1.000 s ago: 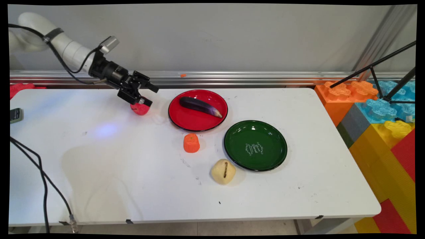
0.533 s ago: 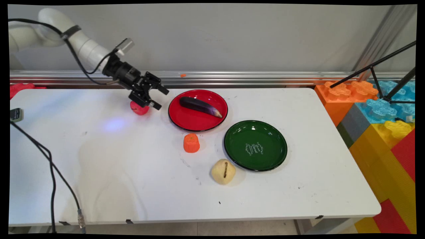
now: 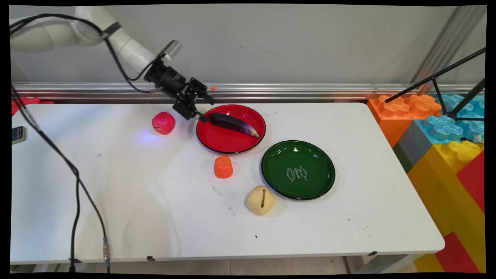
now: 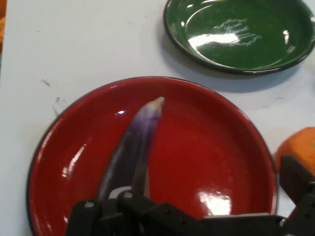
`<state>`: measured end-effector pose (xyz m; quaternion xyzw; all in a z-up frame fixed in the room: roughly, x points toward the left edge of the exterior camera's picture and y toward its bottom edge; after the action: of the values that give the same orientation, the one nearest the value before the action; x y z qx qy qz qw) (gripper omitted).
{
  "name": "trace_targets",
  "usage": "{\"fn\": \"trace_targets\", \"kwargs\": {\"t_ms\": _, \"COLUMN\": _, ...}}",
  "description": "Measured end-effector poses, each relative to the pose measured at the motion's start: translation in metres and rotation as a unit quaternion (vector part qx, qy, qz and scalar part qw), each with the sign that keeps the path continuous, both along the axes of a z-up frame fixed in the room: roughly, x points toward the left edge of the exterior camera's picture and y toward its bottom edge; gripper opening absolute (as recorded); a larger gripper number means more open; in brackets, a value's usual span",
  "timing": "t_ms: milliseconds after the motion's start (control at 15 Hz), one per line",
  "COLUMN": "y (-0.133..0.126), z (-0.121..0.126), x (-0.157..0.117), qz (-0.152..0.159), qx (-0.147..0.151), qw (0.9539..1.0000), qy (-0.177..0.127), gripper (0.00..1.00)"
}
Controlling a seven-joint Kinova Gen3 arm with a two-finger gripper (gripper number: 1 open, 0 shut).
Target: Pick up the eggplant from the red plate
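My gripper [image 3: 205, 109] hangs open over the left rim of the red plate [image 3: 232, 142], just above the thick dark end of the purple eggplant [image 3: 233, 124] lying on it. In the hand view the eggplant [image 4: 135, 145] runs up from behind the left finger, its pale tip pointing towards the green plate [image 4: 241, 34]. Nothing is held. A pink-red fruit [image 3: 163, 123] sits on the table to the gripper's left, apart from it.
An empty green plate [image 3: 298, 169] lies right of the red one. An orange fruit [image 3: 223, 167] and a pale yellow fruit [image 3: 260, 200] stand in front of the plates. Big coloured blocks [image 3: 445, 147] line the table's right end. Black cables [image 3: 73, 182] hang at the left.
The gripper has left the pink-red fruit and travelled right to the red plate's left rim. The fruit stays on the table, now fully uncovered.
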<state>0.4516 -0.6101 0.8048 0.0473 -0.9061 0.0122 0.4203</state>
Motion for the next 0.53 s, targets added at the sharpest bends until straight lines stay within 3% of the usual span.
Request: {"fn": "trace_targets", "kwargs": {"t_ms": 533, "y": -0.049, "z": -0.004, "x": -0.037, "qz": -0.009, "qx": -0.020, "qw": 0.9993, "qy": -0.030, "gripper": 1.00}}
